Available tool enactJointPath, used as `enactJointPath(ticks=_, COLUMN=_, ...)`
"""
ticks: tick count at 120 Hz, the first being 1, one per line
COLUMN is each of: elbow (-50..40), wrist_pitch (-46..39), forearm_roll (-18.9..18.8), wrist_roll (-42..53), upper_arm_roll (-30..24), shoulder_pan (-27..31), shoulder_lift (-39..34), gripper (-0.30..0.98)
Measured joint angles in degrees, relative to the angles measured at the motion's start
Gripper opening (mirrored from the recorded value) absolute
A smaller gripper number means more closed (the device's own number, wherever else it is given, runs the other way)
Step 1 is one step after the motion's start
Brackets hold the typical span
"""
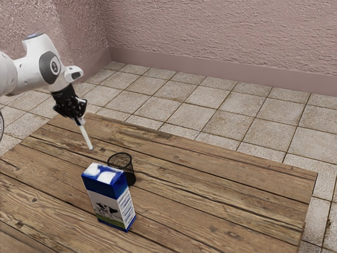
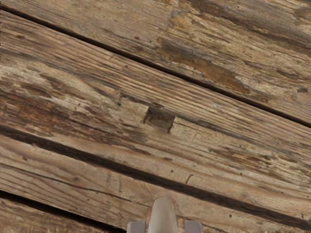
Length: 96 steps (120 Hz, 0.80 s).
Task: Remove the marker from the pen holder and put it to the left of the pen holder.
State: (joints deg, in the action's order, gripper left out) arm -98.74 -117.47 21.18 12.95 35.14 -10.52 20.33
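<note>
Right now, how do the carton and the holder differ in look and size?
The carton is blue and white, with a cow picture; the holder is black mesh. The carton is box-shaped, the holder round. The carton is also taller than the holder. Both stand upright on the table.

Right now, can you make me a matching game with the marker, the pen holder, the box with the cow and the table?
1. Marker
2. Pen holder
3. Cow box
4. Table

A. Blue and white, standing up
B. Made of brown wooden planks
C. Held in the gripper, above the table
D. Black mesh, partly hidden by the box

Right pairs: 1-C, 2-D, 3-A, 4-B
</note>
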Motion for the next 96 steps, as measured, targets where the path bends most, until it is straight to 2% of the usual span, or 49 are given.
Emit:
enactJointPath(ticks=24, elbow=-3.04, wrist_pitch=4.28, forearm_roll=8.17, wrist_roll=1.35, upper_arm_roll=4.17, shoulder_pan=0.66, shoulder_lift=0.27, gripper=-0.09)
enactJointPath(ticks=44, elbow=-3.57, wrist_pitch=6.72, forearm_roll=11.42, wrist_roll=2.74, upper_arm_roll=4.98, shoulder_pan=0.61, shoulder_lift=0.25, gripper=0.27)
enactJointPath(ticks=57, elbow=-3.34, wrist_pitch=7.52, forearm_roll=11.92, wrist_roll=3.59, upper_arm_roll=5.03, shoulder_pan=0.01, shoulder_lift=-0.48, gripper=0.43)
enactJointPath(ticks=60, elbow=-2.82, wrist_pitch=7.64, forearm_roll=11.04, wrist_roll=3.84, upper_arm_roll=5.12, shoulder_pan=-1.02, shoulder_lift=-1.74, gripper=0.46)
enactJointPath(ticks=64, elbow=-1.49, wrist_pitch=7.80, forearm_roll=8.09, wrist_roll=4.15, upper_arm_roll=5.24, shoulder_pan=-3.39, shoulder_lift=-4.99, gripper=0.49)
enactJointPath(ticks=74, elbow=0.20, wrist_pitch=8.38, forearm_roll=-2.44, wrist_roll=4.84, upper_arm_roll=4.77, shoulder_pan=-9.84, shoulder_lift=-13.62, gripper=0.55)
enactJointPath(ticks=83, elbow=1.44, wrist_pitch=9.59, forearm_roll=-11.08, wrist_roll=5.38, upper_arm_roll=2.71, shoulder_pan=-13.48, shoulder_lift=-17.78, gripper=0.58)
enactJointPath(ticks=96, elbow=2.34, wrist_pitch=11.51, forearm_roll=-17.78, wrist_roll=6.03, upper_arm_roll=1.92, shoulder_pan=-18.24, shoulder_lift=-19.10, gripper=0.62)
